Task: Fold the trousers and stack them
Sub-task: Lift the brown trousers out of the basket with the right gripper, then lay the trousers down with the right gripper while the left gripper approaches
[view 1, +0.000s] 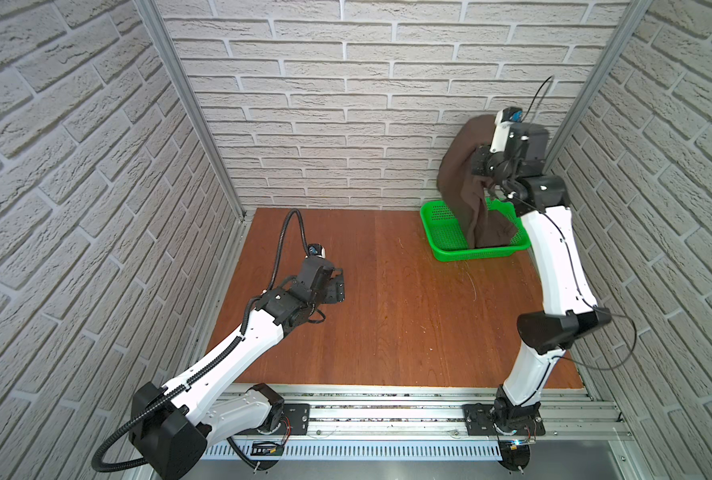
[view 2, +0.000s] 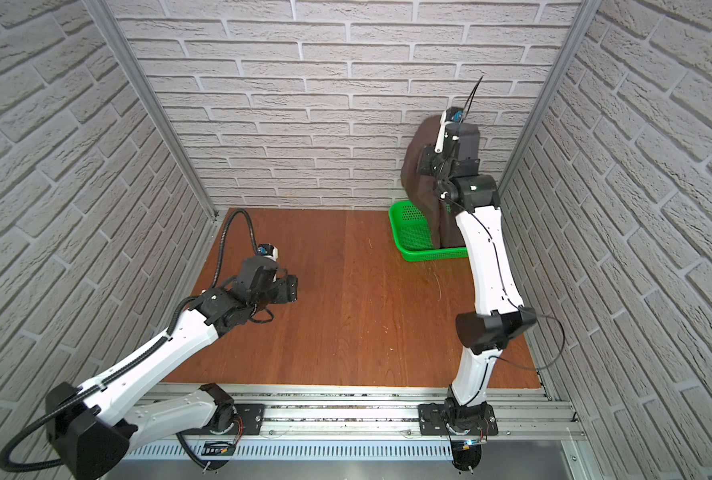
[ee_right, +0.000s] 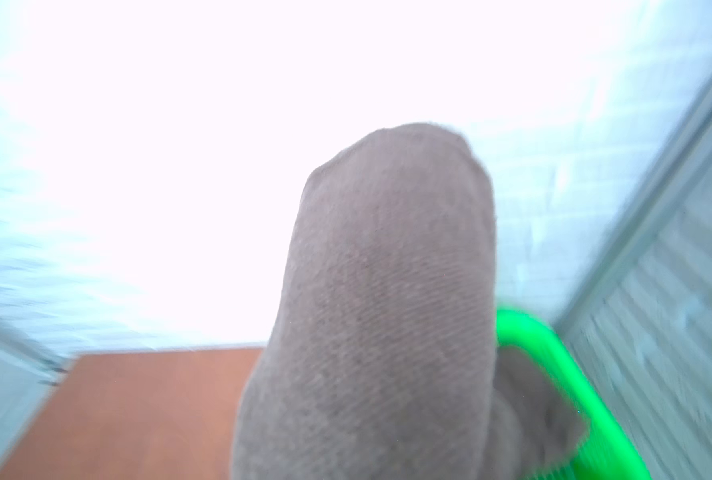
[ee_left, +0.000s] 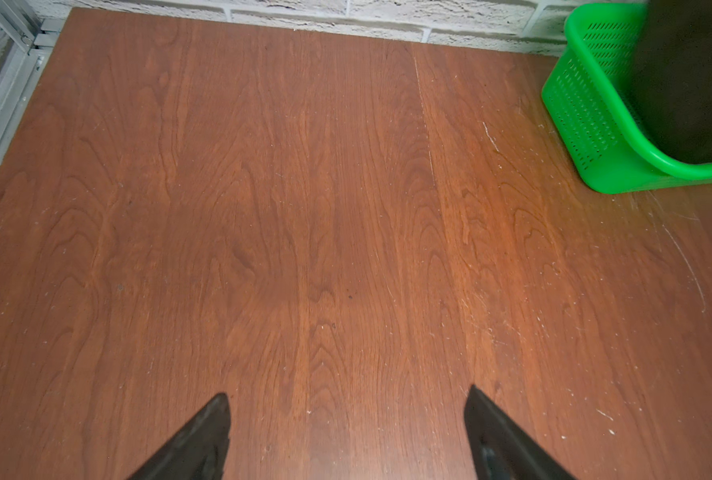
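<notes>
Wooden table (view 1: 387, 311), upper right: right gripper (view 1: 479, 160) is pinching the trousers (view 1: 460, 183).
Lifting slowly is safest; left gripper (ee_left: 348, 399) is hanging wide apart.

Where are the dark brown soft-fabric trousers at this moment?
In both top views the trousers hang at the far right by the back brick wall, held up by the right gripper, their lower end inside the green perforated plastic basket.

Top views: we look steeply down; both share table (view 1: 387, 311) and green basket (view 1: 470, 252).
Left wrist: we look low across the table.
Right wrist: we sit close against the trousers (ee_right: 387, 311).
</notes>
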Controlling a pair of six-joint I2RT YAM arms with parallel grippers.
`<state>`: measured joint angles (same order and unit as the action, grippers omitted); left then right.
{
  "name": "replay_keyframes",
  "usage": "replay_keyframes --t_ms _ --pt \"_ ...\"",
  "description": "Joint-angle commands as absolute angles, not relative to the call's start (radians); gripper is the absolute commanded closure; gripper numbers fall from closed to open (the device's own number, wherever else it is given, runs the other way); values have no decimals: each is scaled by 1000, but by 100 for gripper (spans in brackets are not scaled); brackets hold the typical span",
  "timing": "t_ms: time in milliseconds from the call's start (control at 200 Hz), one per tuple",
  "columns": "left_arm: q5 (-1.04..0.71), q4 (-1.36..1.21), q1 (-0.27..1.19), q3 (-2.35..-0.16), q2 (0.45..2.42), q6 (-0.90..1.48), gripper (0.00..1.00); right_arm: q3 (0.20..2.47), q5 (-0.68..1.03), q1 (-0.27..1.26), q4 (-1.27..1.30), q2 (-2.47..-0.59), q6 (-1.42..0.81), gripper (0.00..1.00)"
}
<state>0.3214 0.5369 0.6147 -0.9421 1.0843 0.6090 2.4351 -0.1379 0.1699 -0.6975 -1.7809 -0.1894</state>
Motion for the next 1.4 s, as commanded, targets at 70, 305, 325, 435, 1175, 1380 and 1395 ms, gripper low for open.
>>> replay_keyframes --t_ms 70,305,325,435,1175,1380,1395 --pt "380 580 629 -902 998 660 13 2487 -50 259 -545 -1650 -171 95" --pt "377 586 635 -881 933 684 11 2563 245 321 -464 -1654 -338 94" --pt "378 587 634 -879 929 685 11 2572 270 328 -452 -1660 -355 94" --pt "379 588 635 -875 906 690 10 2624 377 376 -391 -1699 -429 94" --pt "391 630 637 -860 841 710 6 1891 102 445 -268 -1591 -457 93" --pt "399 677 640 -859 827 726 6 1503 -13 446 -272 -1477 -440 84" --pt "400 679 641 -859 827 728 6 1482 -10 446 -278 -1471 -440 82"
